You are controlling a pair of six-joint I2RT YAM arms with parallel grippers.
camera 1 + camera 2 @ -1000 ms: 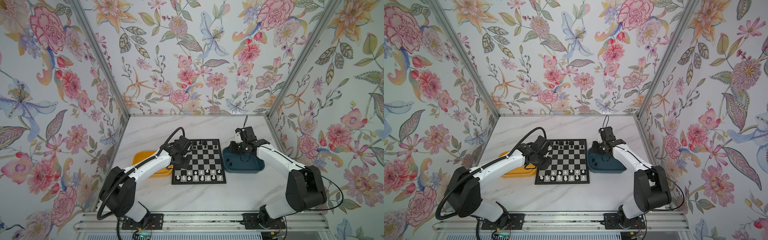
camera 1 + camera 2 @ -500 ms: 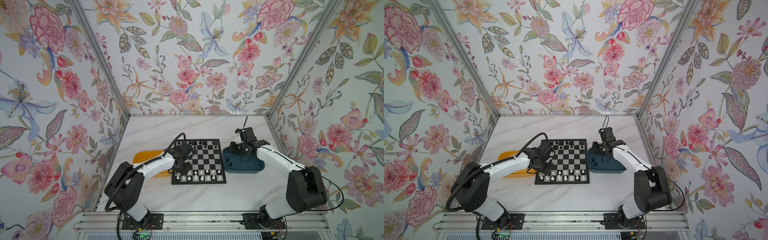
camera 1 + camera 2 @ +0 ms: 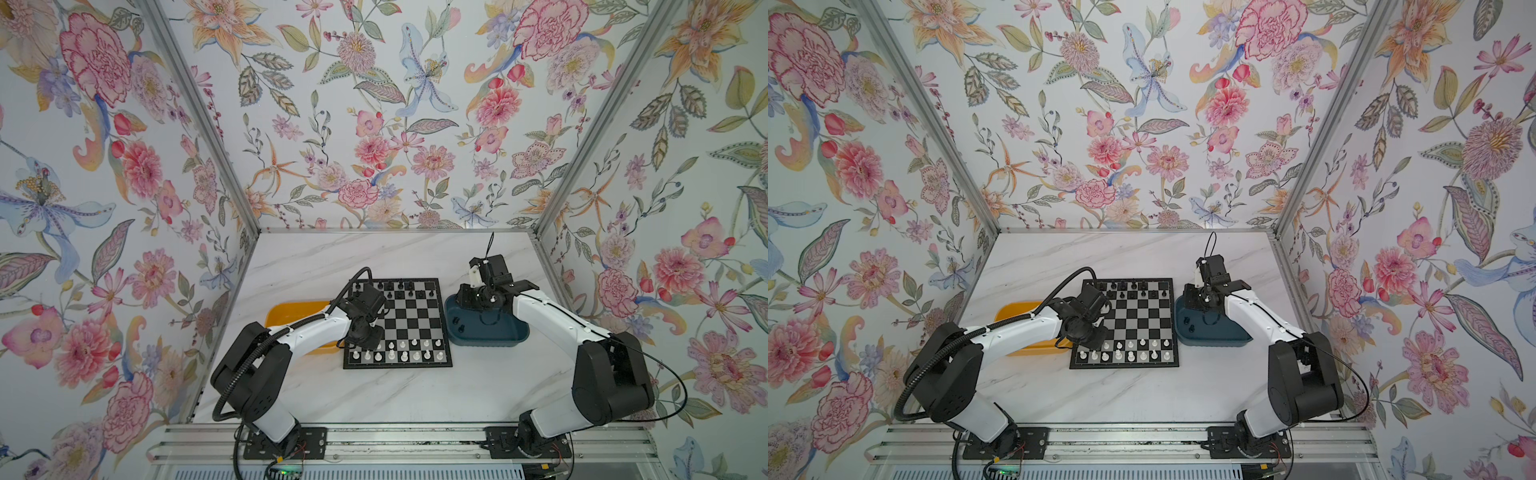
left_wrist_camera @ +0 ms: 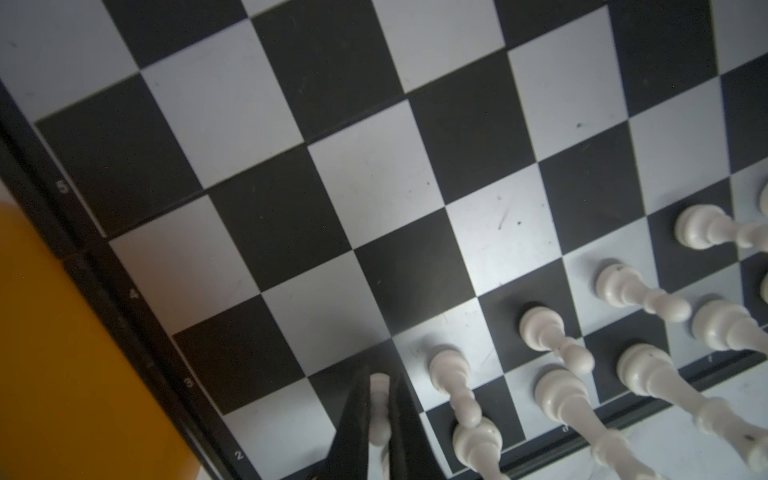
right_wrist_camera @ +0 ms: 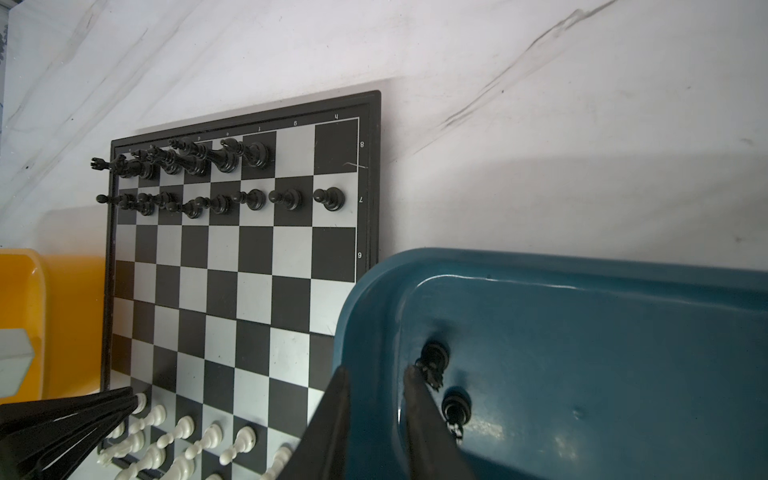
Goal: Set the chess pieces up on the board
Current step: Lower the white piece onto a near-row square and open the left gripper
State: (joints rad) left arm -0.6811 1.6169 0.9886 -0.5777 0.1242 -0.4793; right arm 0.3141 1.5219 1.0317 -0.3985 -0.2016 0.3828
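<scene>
The left gripper [image 4: 381,376] has swung to the seven-o'clock corner of the board [image 4: 374,187], pinched on a white pawn [image 4: 379,415]. Lower it straight, clear of the next pawn [image 4: 451,368]. The right gripper [image 5: 376,370] is slightly open, empty.

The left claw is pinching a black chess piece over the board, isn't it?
No, the colour is wrong. The left claw is pinching a white chess piece over the board. The left wrist view shows it.
</scene>
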